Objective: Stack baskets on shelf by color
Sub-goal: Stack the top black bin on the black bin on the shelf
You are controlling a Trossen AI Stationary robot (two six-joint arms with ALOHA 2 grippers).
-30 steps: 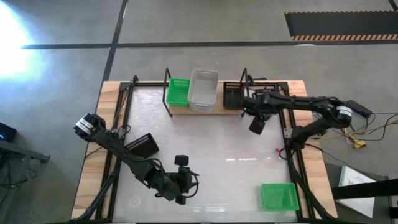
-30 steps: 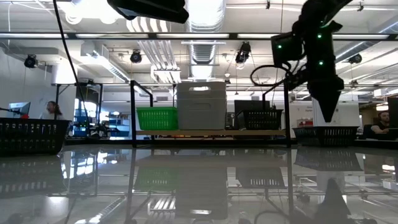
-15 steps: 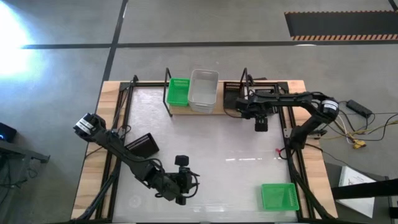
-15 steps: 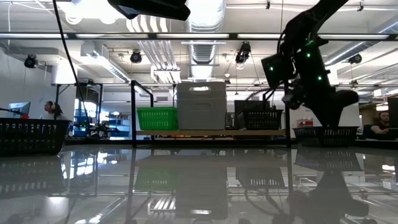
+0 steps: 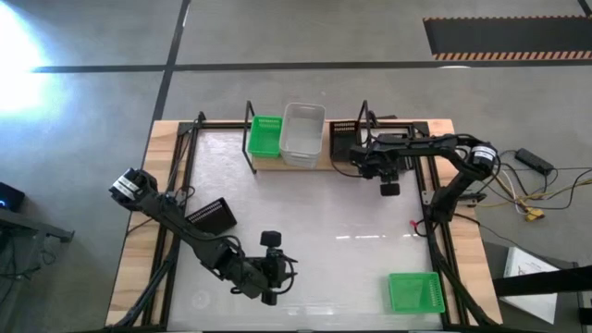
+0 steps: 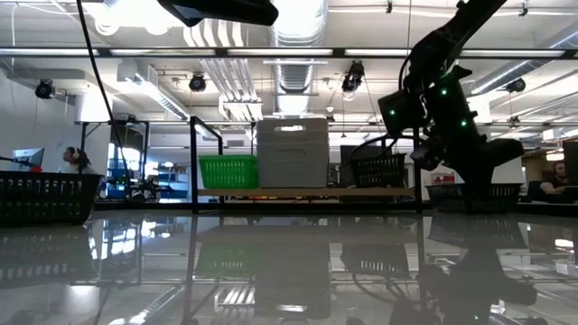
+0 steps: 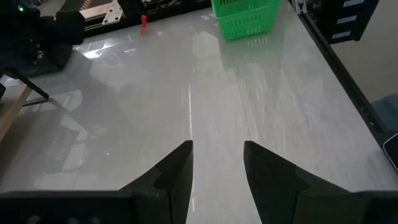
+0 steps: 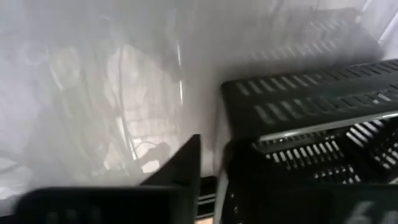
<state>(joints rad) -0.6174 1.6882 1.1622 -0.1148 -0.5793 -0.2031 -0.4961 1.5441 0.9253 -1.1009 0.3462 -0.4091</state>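
The shelf (image 5: 305, 165) stands along the table's far edge. On it are a green basket (image 5: 265, 136), a white basket stack (image 5: 302, 134) and a black basket (image 5: 347, 141) at its right end. My right gripper (image 5: 363, 160) reaches down at another black basket, on the table right of the shelf, and is closing on it. In the low view the shelf's black basket (image 6: 377, 170) sits tilted on the plank. My left gripper (image 7: 216, 163) waits open near the table's front middle (image 5: 269, 277), with nothing between its fingers. My right gripper takes the black basket right of the shelf by its slotted side wall, at the rim (image 8: 231, 163). One finger (image 8: 183, 165) stands outside that wall; the basket hides the other. The fingers come steeply from above. The basket is on the table, not on the shelf plank.
A loose black basket (image 5: 211, 215) lies on the table's left, beside my left arm. A green basket (image 5: 415, 291) sits near the front right corner, also seen in the left wrist view (image 7: 244, 18). The white tabletop between them is bare. Black frame rails run along both table sides.
My right gripper has come down and gone toward the far edge, to the black basket on the table right of the shelf, rolling about its wrist on the way. The shelf's black basket stood level on the plank before and is now tipped.
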